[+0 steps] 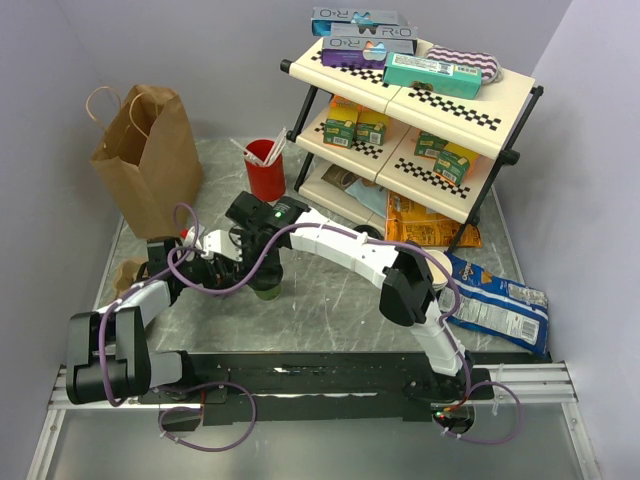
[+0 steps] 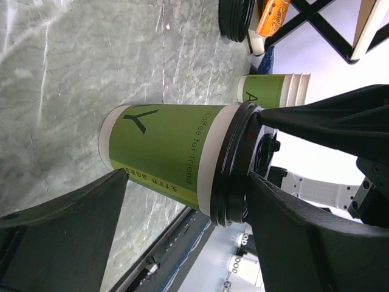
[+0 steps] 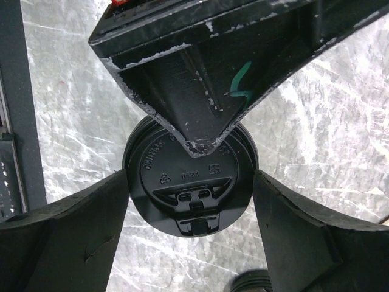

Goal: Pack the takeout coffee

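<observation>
Step in hand: grasp. The small dark green paper cup (image 2: 170, 155), black-lidded, stands upright on the grey marbled counter (image 2: 73, 61). Your right fingers (image 3: 73, 231) straddle its lid, spread apart; your left fingers (image 2: 67, 231) are likewise spread. Next, probably: close, lift, carry to the brown paper bag (image 1: 150, 160).

Plain pale lavender-grey walls (image 1: 200, 45) closed the room in behind and on both sides, under soft, even light that cast faint shadows. A grey marbled stone-look tabletop (image 1: 335, 300) lay beneath the right pincer (image 3: 189, 176). Beyond that pincer and to its right stood a cream three-tier shelf rack (image 1: 440, 105) with black tube legs and checkered edge strips.
</observation>
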